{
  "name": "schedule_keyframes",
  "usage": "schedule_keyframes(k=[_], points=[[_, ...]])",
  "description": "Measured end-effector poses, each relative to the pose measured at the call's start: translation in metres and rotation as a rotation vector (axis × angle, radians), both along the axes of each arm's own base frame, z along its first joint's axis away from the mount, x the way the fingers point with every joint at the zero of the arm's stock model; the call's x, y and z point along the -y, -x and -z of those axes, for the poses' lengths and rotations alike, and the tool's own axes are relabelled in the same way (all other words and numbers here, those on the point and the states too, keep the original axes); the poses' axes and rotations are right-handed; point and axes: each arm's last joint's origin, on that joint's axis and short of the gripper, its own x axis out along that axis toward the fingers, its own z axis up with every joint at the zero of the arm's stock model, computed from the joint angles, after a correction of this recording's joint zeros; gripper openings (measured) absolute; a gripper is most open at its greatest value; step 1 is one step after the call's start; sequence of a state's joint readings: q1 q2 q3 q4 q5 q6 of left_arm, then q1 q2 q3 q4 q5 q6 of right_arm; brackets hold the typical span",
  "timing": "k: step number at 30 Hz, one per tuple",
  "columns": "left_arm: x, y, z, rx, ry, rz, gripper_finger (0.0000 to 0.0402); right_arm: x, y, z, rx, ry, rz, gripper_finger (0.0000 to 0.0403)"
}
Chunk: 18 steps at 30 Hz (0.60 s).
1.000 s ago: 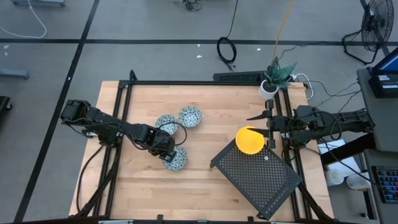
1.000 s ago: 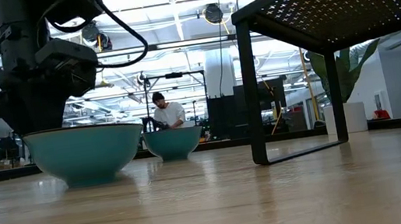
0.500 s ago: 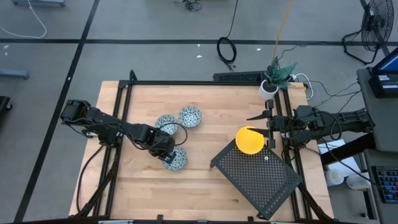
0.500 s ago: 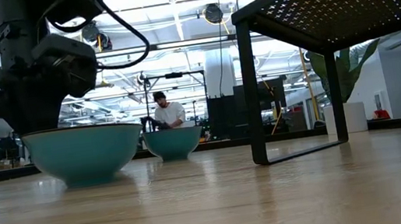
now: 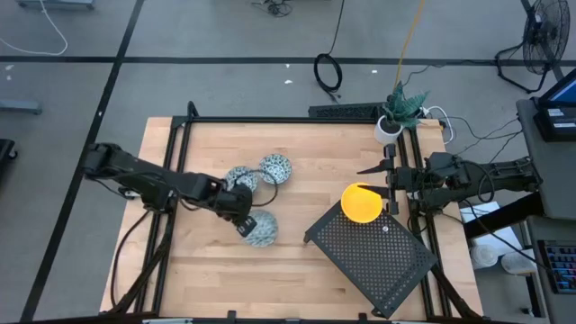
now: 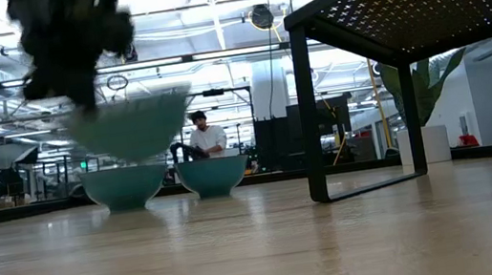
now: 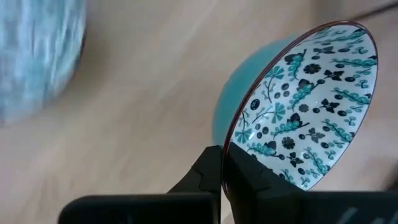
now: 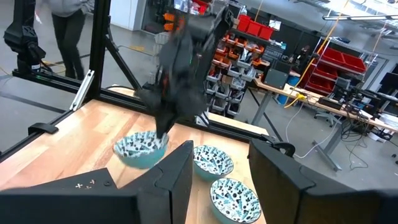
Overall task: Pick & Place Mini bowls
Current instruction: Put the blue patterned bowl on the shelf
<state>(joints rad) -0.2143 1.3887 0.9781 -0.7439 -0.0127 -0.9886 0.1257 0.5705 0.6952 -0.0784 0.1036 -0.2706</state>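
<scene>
Clamped between the left jaws [image 7: 222,171]: the rim of a patterned bowl [image 5: 262,230], pinched thin with one finger inside and one outside, blue-and-white interior tilted, teal outside. Lifted clear of the wooden tabletop [image 5: 297,261], as seen at tabletop height, with the bowl [image 6: 129,125] hanging above the others. Just beyond the left jaws, two more patterned bowls [image 5: 241,177] [image 5: 276,167], resting side by side on the tabletop, close to each other. Farther across, a black perforated rack [image 5: 378,256] standing on the tabletop, with a yellow bowl [image 5: 361,203] at one corner. Just beside that yellow bowl, the right jaws [image 5: 389,188], partly open and holding nothing, with the three patterned bowls [image 8: 214,162] well ahead of the fingers. Past the right jaws, at the tabletop's far corner, a white plant pot [image 5: 389,128]. In the room behind, a person [image 6: 205,137] in a white top.
</scene>
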Motion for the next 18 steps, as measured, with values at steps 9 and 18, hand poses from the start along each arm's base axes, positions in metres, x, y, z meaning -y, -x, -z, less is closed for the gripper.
schedule_keyframes(k=[9, 18], points=[[-0.007, -0.016, -0.104, 0.338, -0.728, 0.152, 0.0007, -0.001, -0.006, -0.002, 0.029, 0.000, 0.000, 0.0141], [-0.020, -0.054, -0.161, 0.568, -1.287, 0.148, 0.0007, -0.004, -0.029, 0.002, 0.023, 0.091, -0.002, 0.0141]])
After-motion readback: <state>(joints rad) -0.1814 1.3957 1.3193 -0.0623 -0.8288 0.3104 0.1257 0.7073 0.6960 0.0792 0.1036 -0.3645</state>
